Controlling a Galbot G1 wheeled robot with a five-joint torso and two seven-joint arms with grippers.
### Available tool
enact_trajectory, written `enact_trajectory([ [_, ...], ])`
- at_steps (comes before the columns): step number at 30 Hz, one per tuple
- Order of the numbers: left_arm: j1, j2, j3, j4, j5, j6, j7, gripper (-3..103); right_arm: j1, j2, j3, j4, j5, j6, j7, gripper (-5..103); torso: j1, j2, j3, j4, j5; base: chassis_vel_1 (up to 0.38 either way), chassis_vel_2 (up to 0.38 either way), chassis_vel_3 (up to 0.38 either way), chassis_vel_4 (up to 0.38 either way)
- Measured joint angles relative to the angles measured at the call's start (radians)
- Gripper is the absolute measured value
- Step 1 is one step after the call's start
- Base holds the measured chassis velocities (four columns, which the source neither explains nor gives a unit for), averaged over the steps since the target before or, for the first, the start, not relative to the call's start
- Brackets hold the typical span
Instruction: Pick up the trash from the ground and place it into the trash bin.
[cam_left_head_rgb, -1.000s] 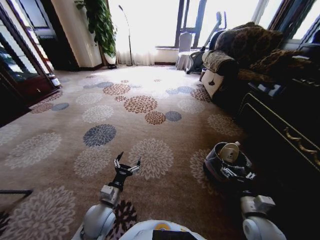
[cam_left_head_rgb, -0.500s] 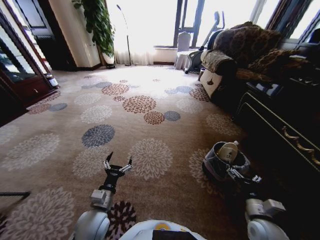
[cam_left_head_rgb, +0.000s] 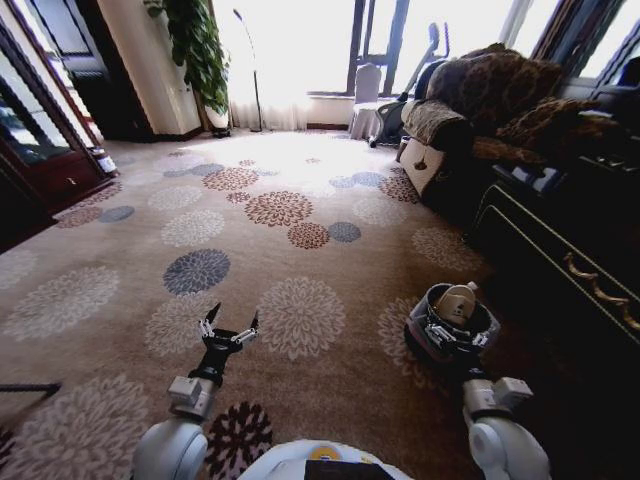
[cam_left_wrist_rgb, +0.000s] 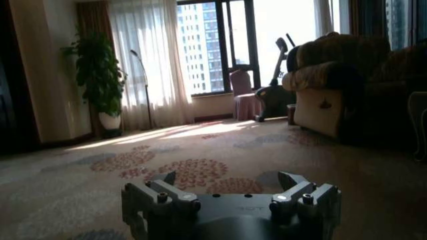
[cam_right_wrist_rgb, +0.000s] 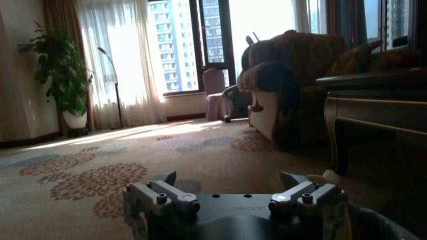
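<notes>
While both arms hang low over the carpet (cam_left_head_rgb: 300, 250), I see my left end effector (cam_left_head_rgb: 229, 324) spread wide and empty, well left of the trash bin (cam_left_head_rgb: 452, 335). My right end effector (cam_left_head_rgb: 449, 336) hovers over the bin's mouth, fingers apart, holding nothing. A beige piece of trash (cam_left_head_rgb: 460, 303) sits inside, toward the far rim.
</notes>
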Motion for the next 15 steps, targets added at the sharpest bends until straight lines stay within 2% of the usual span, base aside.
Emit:
enact_trajectory([
  [15, 0.000, 0.001, 0.003, -0.001, 0.003, 0.002, 0.001, 100, 0.000, -0.001, 0.003, -0.001, -0.001, -0.001, 0.000, 100, 0.000, 0.000, 0.000, 0.0000, 0.0001, 0.000, 0.000, 0.000, 0.000],
])
